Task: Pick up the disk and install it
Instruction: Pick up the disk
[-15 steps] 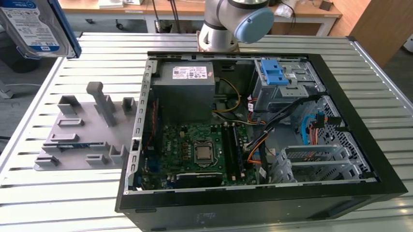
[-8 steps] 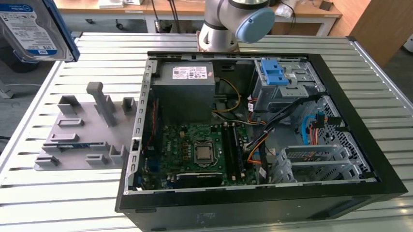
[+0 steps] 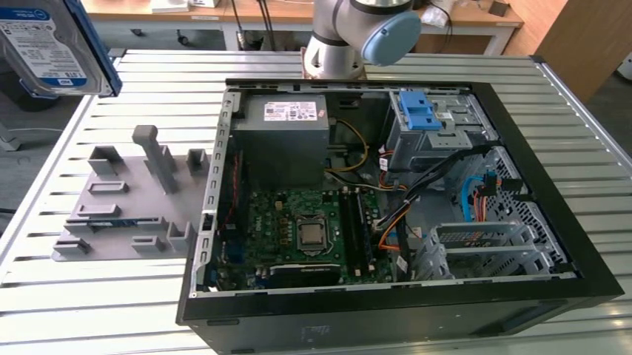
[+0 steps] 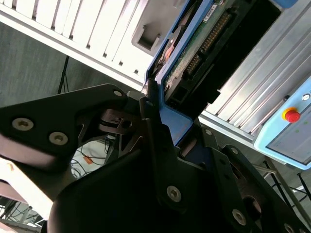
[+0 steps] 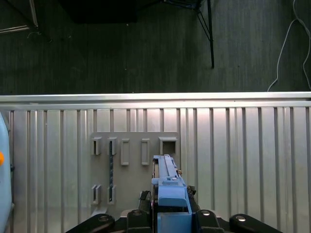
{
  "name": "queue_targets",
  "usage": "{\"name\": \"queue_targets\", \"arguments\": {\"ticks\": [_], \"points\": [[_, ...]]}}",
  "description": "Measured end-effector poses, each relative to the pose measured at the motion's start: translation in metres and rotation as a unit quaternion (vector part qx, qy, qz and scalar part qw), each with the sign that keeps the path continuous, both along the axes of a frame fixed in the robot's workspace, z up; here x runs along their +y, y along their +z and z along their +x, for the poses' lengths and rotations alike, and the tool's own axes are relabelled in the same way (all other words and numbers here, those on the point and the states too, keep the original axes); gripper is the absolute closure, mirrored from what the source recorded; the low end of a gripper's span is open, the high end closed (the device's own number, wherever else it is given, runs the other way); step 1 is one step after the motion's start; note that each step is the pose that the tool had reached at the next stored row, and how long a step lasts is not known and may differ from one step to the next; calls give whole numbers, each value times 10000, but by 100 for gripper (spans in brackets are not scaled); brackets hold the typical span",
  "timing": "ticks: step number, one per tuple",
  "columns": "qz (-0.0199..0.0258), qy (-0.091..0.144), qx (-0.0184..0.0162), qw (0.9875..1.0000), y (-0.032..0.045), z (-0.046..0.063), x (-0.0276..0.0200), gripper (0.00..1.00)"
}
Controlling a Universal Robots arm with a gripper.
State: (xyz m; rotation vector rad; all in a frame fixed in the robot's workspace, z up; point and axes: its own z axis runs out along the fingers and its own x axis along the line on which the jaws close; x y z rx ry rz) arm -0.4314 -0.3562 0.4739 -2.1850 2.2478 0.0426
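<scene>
Above ribbed metal table [image 3: 148, 296]: black tool [image 4: 165, 131] pinching flat rectangular silver disk [image 3: 44, 44], blue plastic frame.

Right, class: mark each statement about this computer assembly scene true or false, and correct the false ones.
1. The gripper holds the disk up off the table. True.
2. The disk sits installed inside the computer case. False: it is in the air at the exterior view's left, away from the case.
3. The computer case lies open, with its motherboard showing. True.
4. The grey holder stands inside the case. False: it rests on the table beside the case, at the exterior view's left.
</scene>
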Motion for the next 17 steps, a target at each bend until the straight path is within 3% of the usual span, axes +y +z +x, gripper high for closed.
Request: {"name": "queue_targets", "arguments": {"ticks": [17], "points": [[0, 0, 2, 10000, 1, 208, 0, 64]]}}
